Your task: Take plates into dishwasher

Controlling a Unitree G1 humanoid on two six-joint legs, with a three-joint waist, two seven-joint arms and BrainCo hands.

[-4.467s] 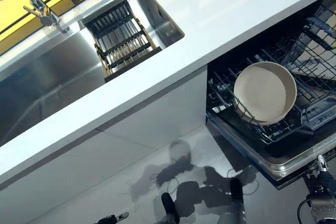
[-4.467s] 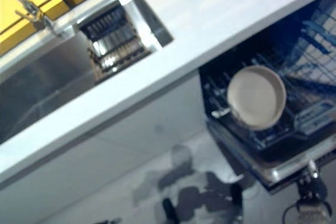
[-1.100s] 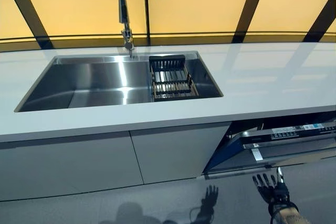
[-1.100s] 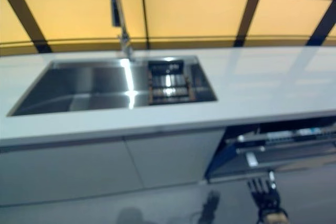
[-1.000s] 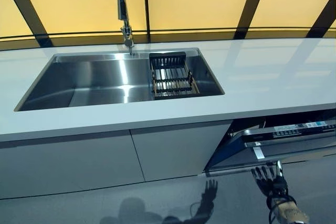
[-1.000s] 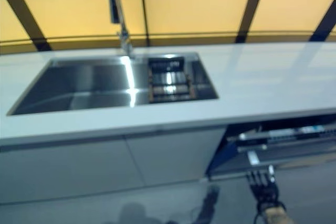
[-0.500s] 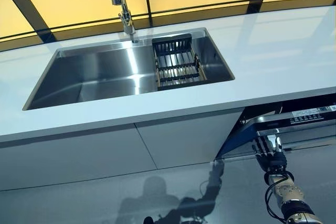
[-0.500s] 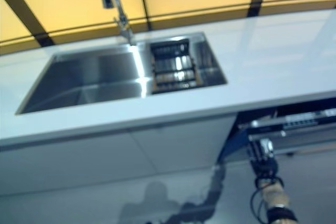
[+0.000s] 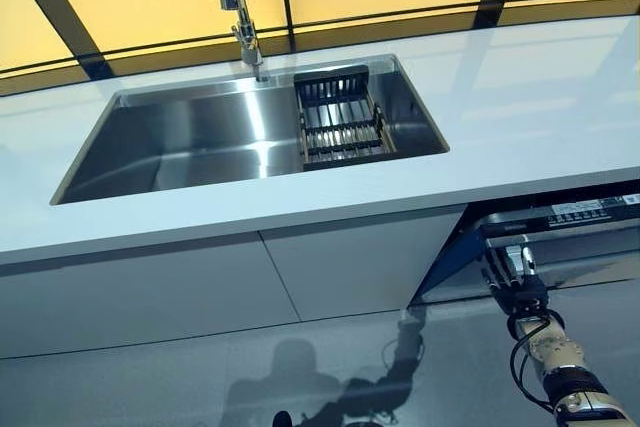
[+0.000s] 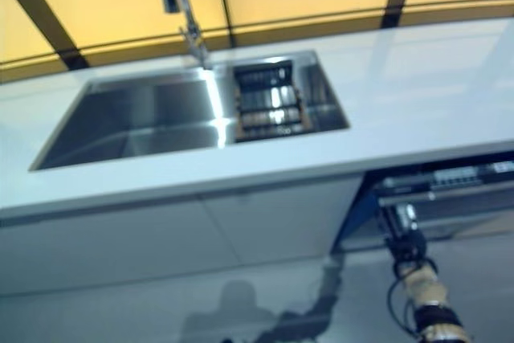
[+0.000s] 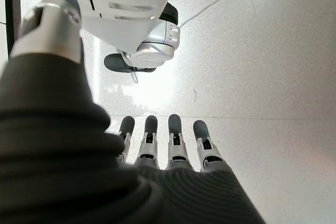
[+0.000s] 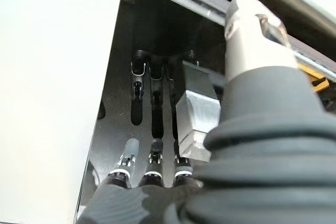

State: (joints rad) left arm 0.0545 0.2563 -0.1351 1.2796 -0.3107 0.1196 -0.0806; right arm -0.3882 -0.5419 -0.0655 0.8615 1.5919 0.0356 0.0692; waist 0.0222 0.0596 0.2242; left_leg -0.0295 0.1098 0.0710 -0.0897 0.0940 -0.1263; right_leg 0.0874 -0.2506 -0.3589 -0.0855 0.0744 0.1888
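My right hand (image 9: 516,282) is raised against the front of the dishwasher door (image 9: 560,247), which stands nearly shut below the white surface (image 9: 520,97), its control strip (image 9: 575,209) showing just under the surface's edge. In the right wrist view my fingers (image 12: 153,163) run straight, side by side, their tips on the dark face of the door; they curl round nothing. My left hand (image 11: 168,153) hangs low over the floor (image 11: 262,51), fingers straight and slightly apart, holding nothing. No plate shows in any view: the sink (image 9: 200,142) is bare steel with only a dark slatted rack (image 9: 340,122) at its right end, so whether plates sit behind the door I cannot tell. I judge the step in hand to be closing the door, with the task near its end. Risks from here: straight fingers pressing on a smooth panel can slide off toward the gap at the door's left edge (image 9: 450,262), where they could be caught as it closes; a push off the door's middle could leave it short of latching; and if a rack inside is not fully home, the door would stop against it and a harder push could rattle what is loaded.
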